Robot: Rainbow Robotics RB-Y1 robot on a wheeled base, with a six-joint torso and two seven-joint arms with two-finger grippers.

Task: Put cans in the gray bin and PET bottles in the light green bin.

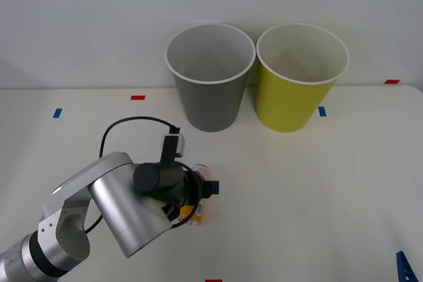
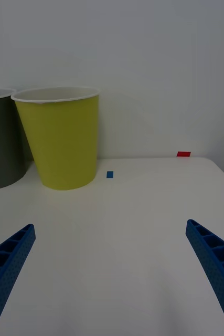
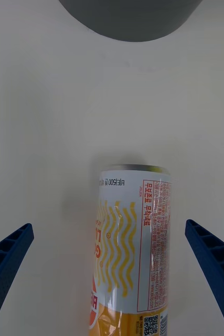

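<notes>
Left gripper (image 3: 112,283): spread wide, holding nothing; its two blue ribbed fingers (image 3: 7,262) stand either side of the can with clear gaps, touching neither flank.

Can: a slim drink can (image 3: 130,247) with orange and pale pink-white label and silver metal ends, lying on its side on the white table (image 1: 317,183), straight between the left fingers.

Long axis: it runs lengthwise away from the gripper toward the gray bin, so the fingers face the can's curved sides, across its width.

Gray bin: a round tapered gray wastebasket with a white rim (image 1: 210,77), standing beyond the can's far end, well apart from it.

Light green bin: a round tapered yellow-green wastebasket with a white rim (image 1: 302,78), just beside the gray bin, on the side farther from the can.

Right gripper (image 2: 112,273): also wide apart and holding nothing, well above the bare table, far from the can.

Nearer arm: the left, clearly.

Judgement: the grasp looks lined up; closing across the width should catch it, though a round can may roll.
</notes>
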